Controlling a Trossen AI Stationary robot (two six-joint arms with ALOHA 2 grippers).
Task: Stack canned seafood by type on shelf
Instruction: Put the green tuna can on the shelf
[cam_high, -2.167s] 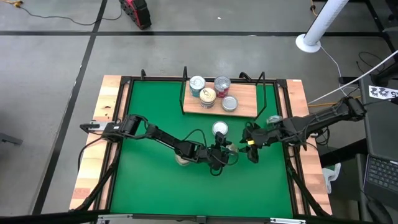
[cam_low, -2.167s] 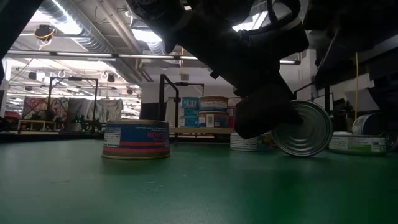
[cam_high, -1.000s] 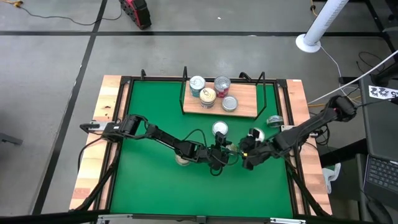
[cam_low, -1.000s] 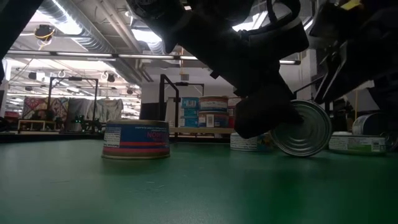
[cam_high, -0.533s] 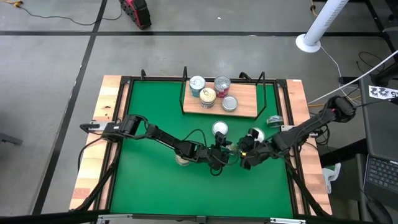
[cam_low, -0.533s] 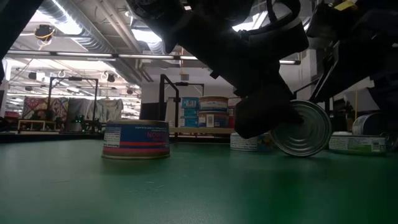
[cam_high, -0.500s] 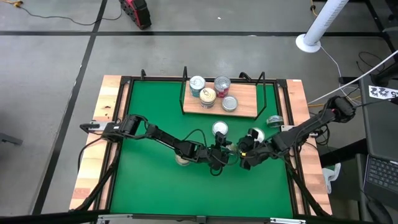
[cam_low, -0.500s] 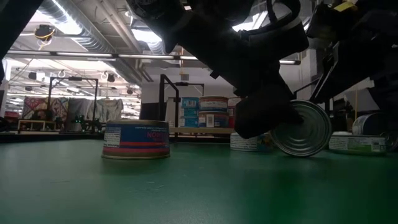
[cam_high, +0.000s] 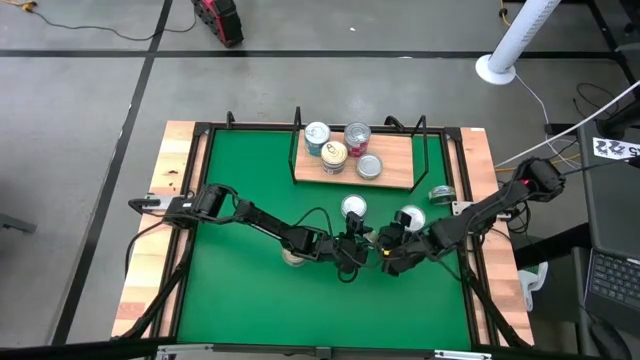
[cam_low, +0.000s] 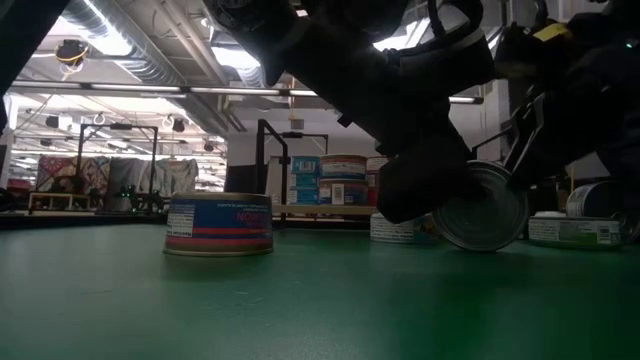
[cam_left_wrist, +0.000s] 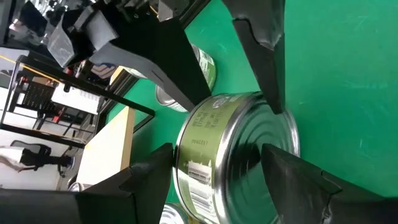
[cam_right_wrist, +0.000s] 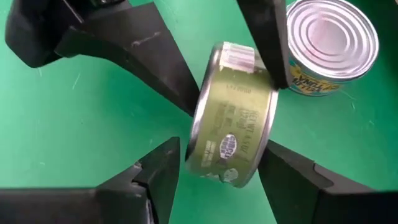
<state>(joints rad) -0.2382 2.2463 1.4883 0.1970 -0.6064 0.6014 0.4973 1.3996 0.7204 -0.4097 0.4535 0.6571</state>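
We see both claws meeting mid-surface on one green-labelled tin (cam_right_wrist: 235, 132), tipped on its edge on the green mat (cam_high: 240, 280). The left claw (cam_left_wrist: 245, 112) clamps its rims; the right claw (cam_right_wrist: 217, 168) straddles it, parted, contact unclear. The shelf (cam_high: 395, 172) behind holds four tins.

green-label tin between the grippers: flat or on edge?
On edge. The green-label tin stands on its rim, lid facing sideways, left gripper shut on it; in the low view its round face shows.
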